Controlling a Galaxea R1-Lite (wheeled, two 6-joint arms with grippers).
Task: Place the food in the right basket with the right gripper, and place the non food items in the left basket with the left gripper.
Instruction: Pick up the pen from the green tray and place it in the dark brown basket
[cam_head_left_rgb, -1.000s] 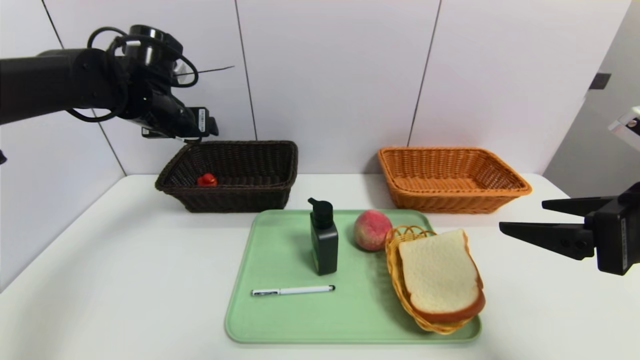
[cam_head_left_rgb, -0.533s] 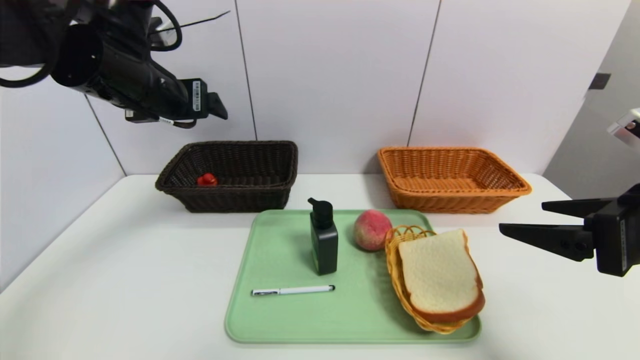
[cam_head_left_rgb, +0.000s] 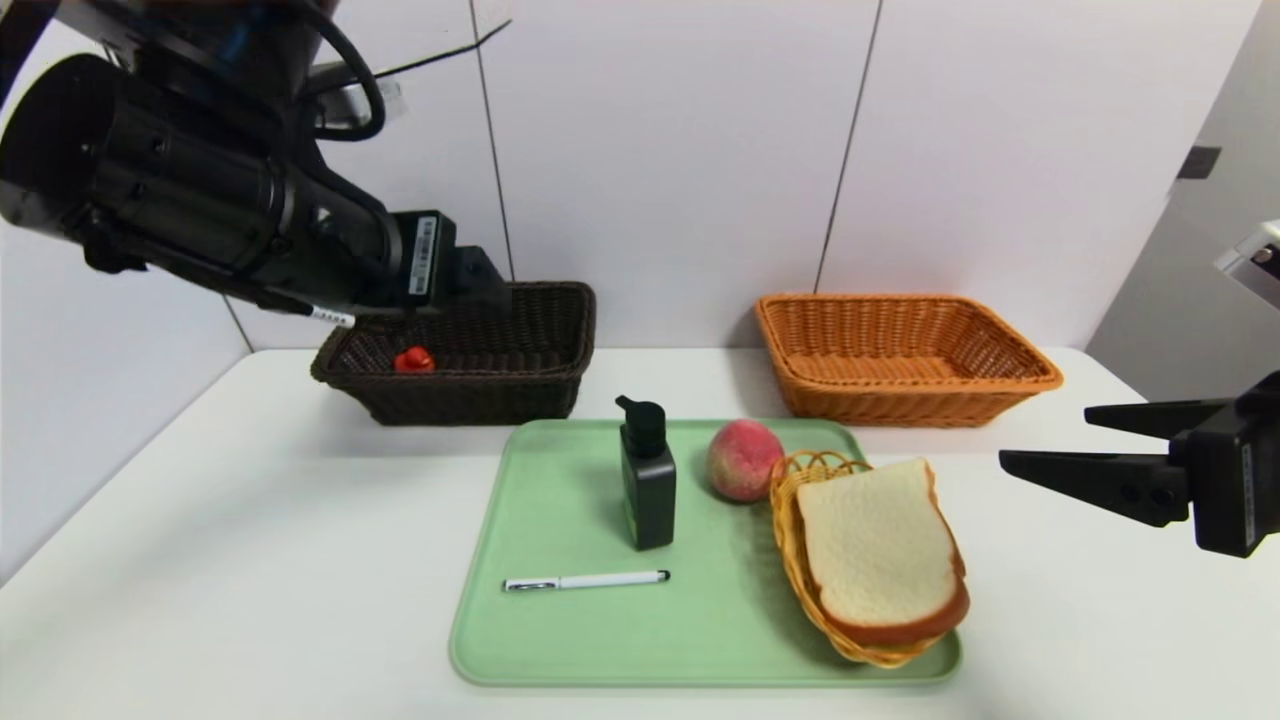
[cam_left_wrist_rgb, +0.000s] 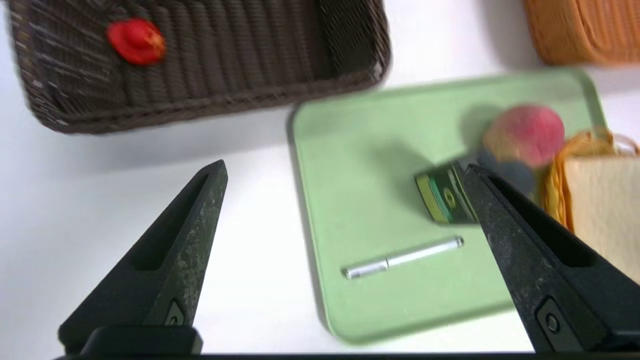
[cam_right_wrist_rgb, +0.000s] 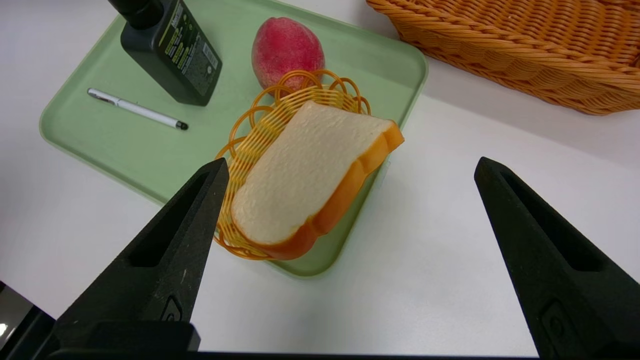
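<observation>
L pincer (cam_left_wrist_rgb: 345, 170) hung empty w/ jaws spread wide, up above the desk (cam_head_left_rgb: 250, 540) near the dark brown basket (cam_head_left_rgb: 560, 330), tilted down toward the green tray (cam_head_left_rgb: 560, 640). A small red item (cam_head_left_rgb: 413, 359) lay in that basket. R pincer (cam_head_left_rgb: 1045, 440) was parked well above the desk, right of the tray, also spread wide & empty.

Non-food still on the tray: a black pump bottle (cam_head_left_rgb: 647, 490) standing upright mid-tray, and a white pen (cam_head_left_rgb: 587, 580) lying flat just in front of it. Food untouched: peach (cam_head_left_rgb: 743, 459) beside the bottle, bread slice (cam_head_left_rgb: 878, 545) resting on the small yellow wicker dish (cam_head_left_rgb: 812, 470). Orange-tan basket (cam_head_left_rgb: 1000, 385) held nothing visible.

Step in hand, prob.: L arm goes for the next non-food item. Tips:
- Bottle is the easier pick: come from above, jaws either side of its body below the pump, square to the flat faces so it doesn't twist or tip.
- Keep clear of the peach, which sits close by & would roll.
- Pen is thin & flat on the tray: approach steep, jaws across its length at mid-barrel, tips right down on the tray, close slow or it skids.
- Lift straight up before swinging to the dark basket; release low, inside the rim.
</observation>
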